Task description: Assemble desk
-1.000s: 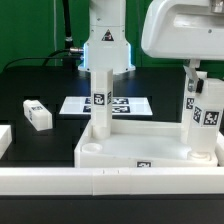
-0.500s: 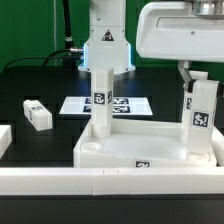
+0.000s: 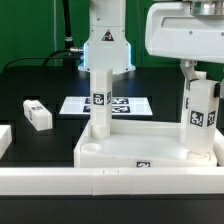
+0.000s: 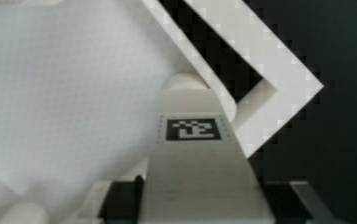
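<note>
The desk's white tray-like tabletop (image 3: 140,165) lies at the front of the table. One square white leg (image 3: 100,100) stands upright in its far corner on the exterior view's left. A second tagged leg (image 3: 201,120) stands upright at the near corner on the exterior view's right, its foot inside the rim. My gripper (image 3: 198,78) comes down from above and is shut on this leg's top. In the wrist view my gripper (image 4: 210,205) has a dark finger on each side of the leg (image 4: 196,150), and the tabletop (image 4: 50,100) spreads out beyond it.
A loose tagged leg (image 3: 37,114) lies flat on the black table at the exterior view's left. The marker board (image 3: 75,105) lies behind the tabletop. A long white rail (image 3: 100,185) runs along the front. The arm's base (image 3: 105,45) stands at the back.
My hand turned nearly in place. The held leg turned about its own axis, and its tags show on different faces.
</note>
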